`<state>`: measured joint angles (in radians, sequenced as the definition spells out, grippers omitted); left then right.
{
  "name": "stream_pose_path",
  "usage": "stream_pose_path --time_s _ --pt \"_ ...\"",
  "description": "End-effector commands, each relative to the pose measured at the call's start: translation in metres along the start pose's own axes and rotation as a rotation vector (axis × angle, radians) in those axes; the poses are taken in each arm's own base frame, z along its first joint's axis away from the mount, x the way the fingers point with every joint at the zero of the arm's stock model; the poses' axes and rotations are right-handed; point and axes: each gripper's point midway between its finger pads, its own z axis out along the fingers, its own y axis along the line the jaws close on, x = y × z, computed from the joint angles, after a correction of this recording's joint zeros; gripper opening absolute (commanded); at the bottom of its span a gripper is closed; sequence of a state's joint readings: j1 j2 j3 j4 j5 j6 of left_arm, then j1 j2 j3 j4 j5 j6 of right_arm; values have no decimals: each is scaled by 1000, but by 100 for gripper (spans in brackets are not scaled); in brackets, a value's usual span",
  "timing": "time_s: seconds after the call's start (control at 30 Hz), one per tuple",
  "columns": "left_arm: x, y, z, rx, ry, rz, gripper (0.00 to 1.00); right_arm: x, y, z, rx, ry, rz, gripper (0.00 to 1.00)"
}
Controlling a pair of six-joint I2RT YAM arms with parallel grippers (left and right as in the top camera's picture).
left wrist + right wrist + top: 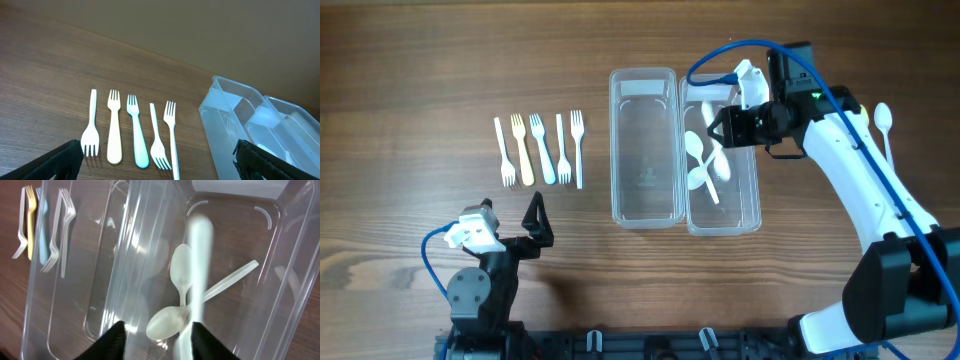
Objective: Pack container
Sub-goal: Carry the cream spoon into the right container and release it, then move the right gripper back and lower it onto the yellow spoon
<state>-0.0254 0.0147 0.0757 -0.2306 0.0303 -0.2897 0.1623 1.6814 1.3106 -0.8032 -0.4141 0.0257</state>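
Note:
Two clear containers stand side by side mid-table. The left container (645, 150) (75, 280) is empty. The right container (748, 190) (280, 255) holds white spoons (705, 160) (181, 272). My right gripper (722, 125) (157, 335) hovers over the right container, jaws apart. A motion-blurred white spoon (201, 265) hangs loose beside its right finger, above the others. Several forks (540, 150) (132, 132) lie in a row on the left. My left gripper (535, 222) (160, 165) stands wide open near the front edge, short of the forks, with nothing in it.
One more white spoon (884, 122) lies on the wooden table (420, 80) to the right of my right arm. In the left wrist view the containers (235, 120) sit to the right of the fork row.

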Motion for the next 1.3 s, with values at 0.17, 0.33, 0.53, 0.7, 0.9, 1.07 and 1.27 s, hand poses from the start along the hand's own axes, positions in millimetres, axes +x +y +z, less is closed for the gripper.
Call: stream_pose_path --time_s 0.17,0.33,0.53,0.7,0.9,1.07,1.27 --pt "0 0 0 2 -6 25 100 -9 0 -3 14 -45 -28 49" --pt "0 0 0 2 -6 25 100 -20 -24 -7 138 -92 -22 50" --pt "0 0 0 2 -6 25 100 -26 -111 -41 543 -141 52 79" --pt "0 0 0 2 -6 25 100 -17 -173 -81 818 -128 100 82" --pt "0 0 0 2 -5 25 100 -2 -222 -87 834 -106 198 82" --pt "0 0 0 2 -6 25 100 12 -258 -65 710 -84 260 84" --pt "0 0 0 2 -6 25 100 38 -297 -47 692 -25 321 84"
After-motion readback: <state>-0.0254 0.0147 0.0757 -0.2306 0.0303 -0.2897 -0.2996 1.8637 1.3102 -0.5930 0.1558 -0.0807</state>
